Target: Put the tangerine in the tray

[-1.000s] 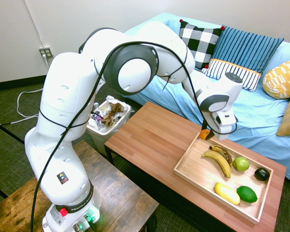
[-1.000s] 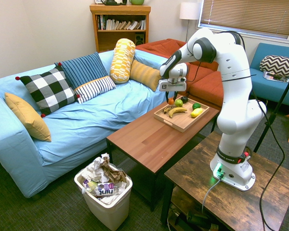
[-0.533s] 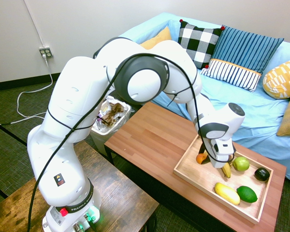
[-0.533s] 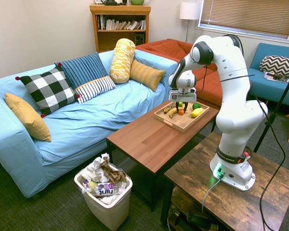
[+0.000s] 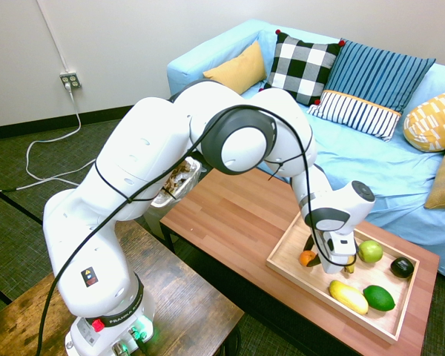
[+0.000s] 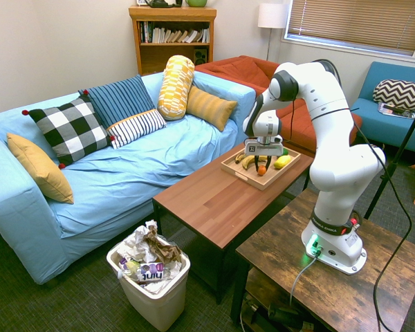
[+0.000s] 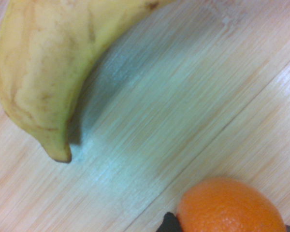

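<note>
The tangerine (image 5: pixel 306 258), small and bright orange, is low over the floor of the light wooden tray (image 5: pixel 295 277), near its left end. My gripper (image 5: pixel 312 255) is shut on it and points straight down into the tray. From the second exterior view the tangerine (image 6: pixel 261 169) shows under the gripper (image 6: pixel 261 164), inside the tray (image 6: pixel 252 181). The wrist view shows the tangerine (image 7: pixel 229 206) just above the tray's boards (image 7: pixel 183 96), beside a banana (image 7: pixel 43 72). I cannot tell whether the fruit touches the wood.
In the tray lie a green apple (image 5: pixel 369 251), a yellow lemon-like fruit (image 5: pixel 348 296), a lime (image 5: pixel 379 297) and a dark avocado (image 5: pixel 402 267). The tray stands on a wooden coffee table (image 5: pixel 230 215) by a blue sofa (image 5: pixel 400 170). A full waste bin (image 6: pixel 149 273) stands at the table's end.
The arm has carried the tangerine from above the tray's far corner inward and down, close to the tray floor. The gripper has stayed shut on it.
</note>
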You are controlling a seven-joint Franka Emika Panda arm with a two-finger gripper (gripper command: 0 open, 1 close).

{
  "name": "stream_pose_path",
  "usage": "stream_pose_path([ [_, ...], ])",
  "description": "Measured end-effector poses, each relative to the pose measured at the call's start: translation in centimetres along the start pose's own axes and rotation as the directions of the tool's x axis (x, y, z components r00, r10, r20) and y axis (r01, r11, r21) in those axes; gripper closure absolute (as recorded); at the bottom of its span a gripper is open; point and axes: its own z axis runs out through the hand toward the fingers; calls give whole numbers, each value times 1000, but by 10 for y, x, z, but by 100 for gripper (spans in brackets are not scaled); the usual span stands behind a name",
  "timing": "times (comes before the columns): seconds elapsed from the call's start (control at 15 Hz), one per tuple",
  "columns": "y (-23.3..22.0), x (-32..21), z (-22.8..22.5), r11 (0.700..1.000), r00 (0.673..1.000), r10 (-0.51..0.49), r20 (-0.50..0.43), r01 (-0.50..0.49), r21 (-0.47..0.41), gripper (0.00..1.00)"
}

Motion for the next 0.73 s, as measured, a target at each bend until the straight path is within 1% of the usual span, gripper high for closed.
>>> stream_pose_path([
  [0.53,-1,2,-6,999,999,-37,6,37,9,0],
  [0.73,3,0,-24,998,999,-48,4,48,29,0],
])
